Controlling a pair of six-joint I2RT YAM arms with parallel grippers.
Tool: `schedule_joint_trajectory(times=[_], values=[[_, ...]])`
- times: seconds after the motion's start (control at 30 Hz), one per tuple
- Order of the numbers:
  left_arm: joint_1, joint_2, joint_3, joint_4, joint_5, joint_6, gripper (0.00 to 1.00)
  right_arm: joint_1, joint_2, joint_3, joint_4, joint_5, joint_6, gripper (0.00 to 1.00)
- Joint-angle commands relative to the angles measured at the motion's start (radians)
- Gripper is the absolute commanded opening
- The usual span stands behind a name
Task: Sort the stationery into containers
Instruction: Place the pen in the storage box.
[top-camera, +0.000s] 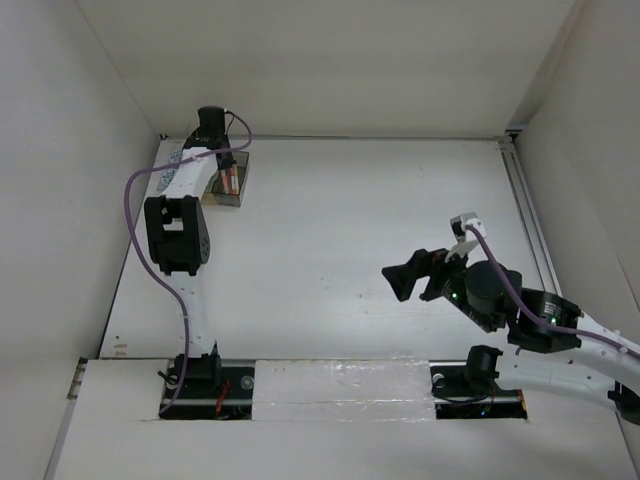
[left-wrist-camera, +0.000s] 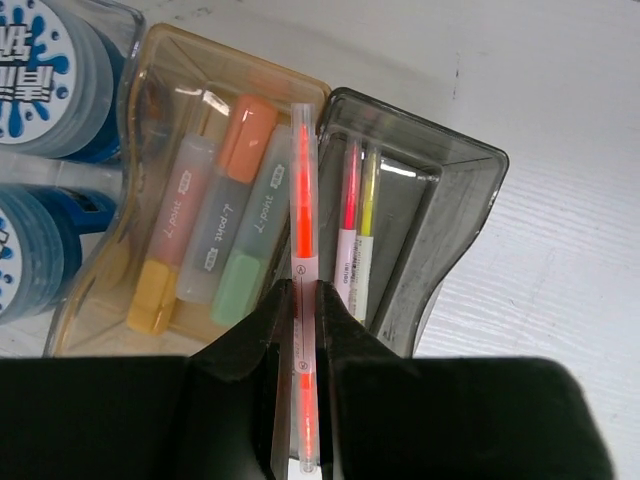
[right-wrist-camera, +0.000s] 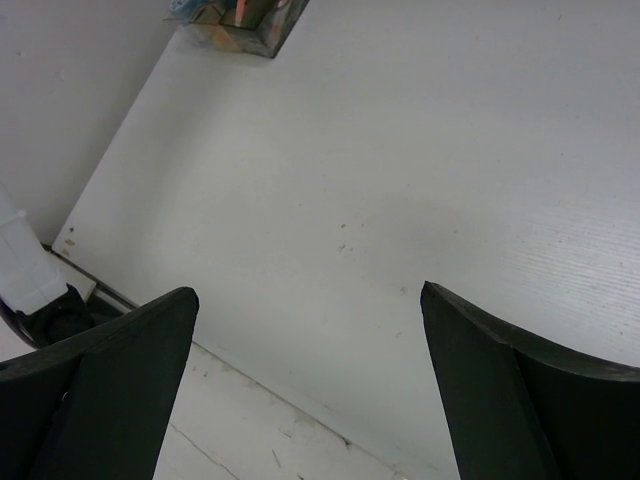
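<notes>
1. Left gripper (left-wrist-camera: 300, 335) is pinching the orange pen (left-wrist-camera: 302, 190) near its middle, jaws pressed tight on the barrel, with the pen pointing away from the wrist.
2. That pen is lining up over the wall that the amber bin (left-wrist-camera: 235, 62) is sharing with the grey bin (left-wrist-camera: 460, 200), not squarely over either one; whether it is touching the wall I cannot tell.
3. Letting go here is risking a bounce off that wall: the pen could be tipping into the amber bin among the fat markers (left-wrist-camera: 225, 225), or ending up lying across the rim.
4. Two thin pens (left-wrist-camera: 355, 225) are lying in the grey bin, just beside the amber bin's wall, so I am judging that side to be the right home; a small shift that way is looking wise before release.
5. Gripped near the middle, the long pen may also be swinging or slipping as the jaws are opening.
6. Blue rolls (left-wrist-camera: 40, 80) are sitting in the clear bin (left-wrist-camera: 125, 30) on the amber bin's other side, out of danger.
7. Left arm (top-camera: 175, 230) is stretching far out over the table (top-camera: 350, 220), wrist bending down over the amber bin.
8. Right gripper (right-wrist-camera: 310, 330) is hovering well apart from the amber bin, jaws spread wide and holding nothing.
</notes>
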Motion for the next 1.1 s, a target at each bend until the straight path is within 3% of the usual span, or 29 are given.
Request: schedule_joint_trajectory(times=[0.0, 0.6, 1.07], values=[[-0.005, 0.014, 0.031, 0.024, 0.04, 0.011, 0.0, -0.006, 0.013, 0.011, 0.064, -0.008, -0.017, 0.99], [-0.005, 0.005, 0.118, -0.013, 0.083, -0.079, 0.0, -0.006, 0.061, 0.011, 0.093, -0.018, -0.026, 0.99], [-0.005, 0.007, 0.051, 0.017, 0.053, -0.098, 0.0, -0.006, 0.061, 0.002, 0.093, -0.028, -0.026, 0.99]])
